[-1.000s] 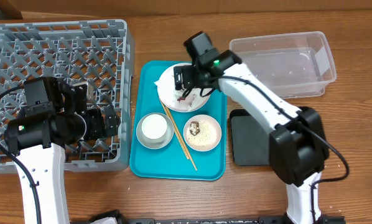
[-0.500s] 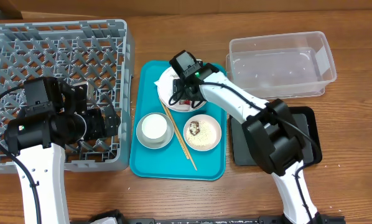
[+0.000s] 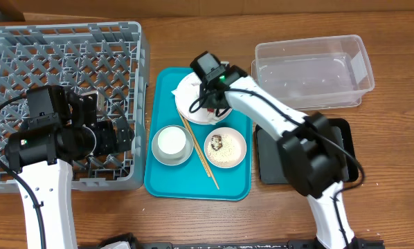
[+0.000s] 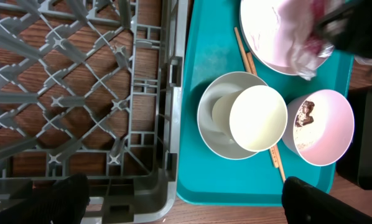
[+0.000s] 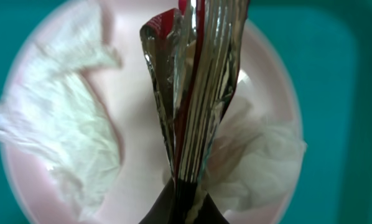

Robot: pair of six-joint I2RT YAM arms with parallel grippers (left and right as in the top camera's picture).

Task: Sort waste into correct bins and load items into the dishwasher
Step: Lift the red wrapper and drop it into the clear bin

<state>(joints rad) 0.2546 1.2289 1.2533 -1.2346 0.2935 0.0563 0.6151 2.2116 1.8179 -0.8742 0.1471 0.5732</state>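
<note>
My right gripper (image 3: 205, 98) hangs over the white plate (image 3: 185, 98) on the teal tray and is shut on the crumpled red snack wrapper (image 5: 195, 93), which stands pinched upright between the jaws. White tissue scraps (image 5: 61, 143) lie on the plate on both sides of it. In front of the plate a small white cup (image 4: 257, 118) sits in the greyish bowl (image 4: 214, 134). Beside that, a smaller white dish (image 3: 225, 147) holds rice and a brown lump. Chopsticks (image 3: 200, 152) lie between them. My left gripper (image 4: 186, 208) is open over the dish rack's (image 3: 61, 62) front right corner.
The teal tray (image 3: 165, 183) lies between the rack and the bins. A clear tub (image 3: 311, 69) stands at the back right. The black tray (image 3: 269, 152) sits in front of it, partly under my right arm.
My right gripper has come down onto the plate and gone from open to shut, pinching the red wrapper. The left arm has not moved.
</note>
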